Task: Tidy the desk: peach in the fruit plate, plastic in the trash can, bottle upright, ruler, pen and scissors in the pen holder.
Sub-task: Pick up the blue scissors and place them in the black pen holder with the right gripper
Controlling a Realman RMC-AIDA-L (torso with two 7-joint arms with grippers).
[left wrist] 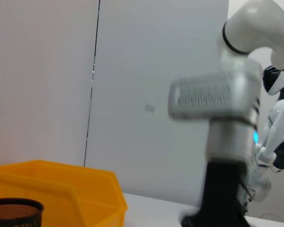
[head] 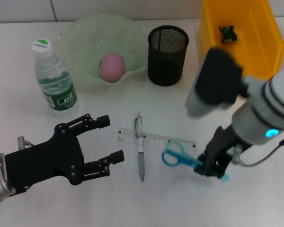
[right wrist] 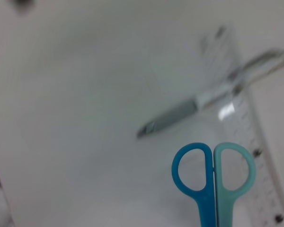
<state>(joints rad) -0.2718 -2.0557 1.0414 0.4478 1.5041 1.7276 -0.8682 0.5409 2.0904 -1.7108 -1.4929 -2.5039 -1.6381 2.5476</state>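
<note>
Right pincer [head: 213,171] of mine grips the scissors [head: 180,158] at the blades; handles hang above the ruler [head: 156,140], beside the pen [head: 140,153]. I should lift straight, then lower them blades-first into the holder [head: 167,54]. Left pincer [head: 102,146] hovers open.

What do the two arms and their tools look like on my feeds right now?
The left tool is matte black, with two jointed, linkage-style fingers on a black body with screw heads, joined to a silver metal wrist. The right arm is white and grey with black rings, a glowing cyan-blue light and a thin dark cable. A grey box sits on it. The right tool is black.
</note>
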